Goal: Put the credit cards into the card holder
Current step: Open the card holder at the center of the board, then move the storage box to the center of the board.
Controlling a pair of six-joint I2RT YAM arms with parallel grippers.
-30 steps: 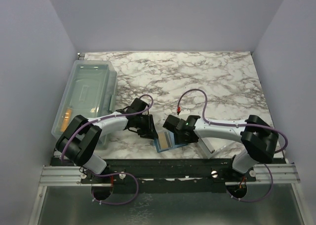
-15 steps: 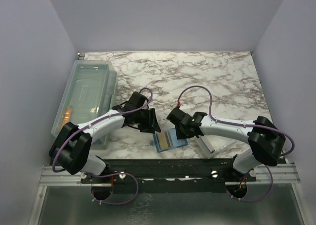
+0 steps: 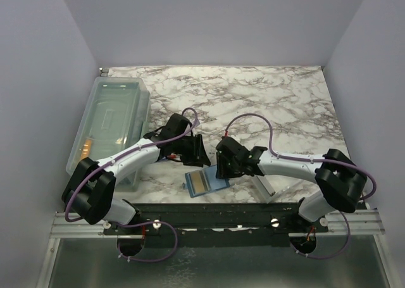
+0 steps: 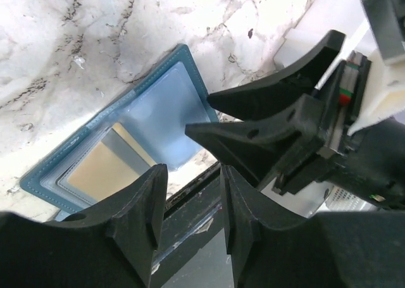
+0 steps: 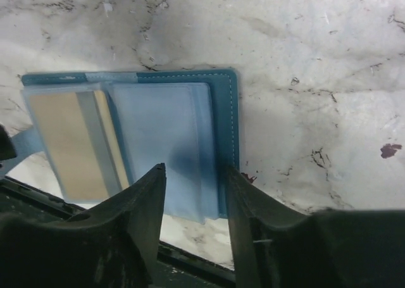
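Teal stitched card holder (image 3: pixel 204 181) slid left, gold credit card (image 5: pixel 60 142) in clear sleeve (image 5: pixel 158 130), L gripper (image 4: pixel 192 174), R gripper (image 5: pixel 194 171) both agape

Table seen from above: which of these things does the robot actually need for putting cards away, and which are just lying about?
Part of the job:
- open blue card holder
- golden credit card tucked in its left half
- white tray, right of the holder

Just lying about:
- clear plastic bin, something orange inside, too blurred to name
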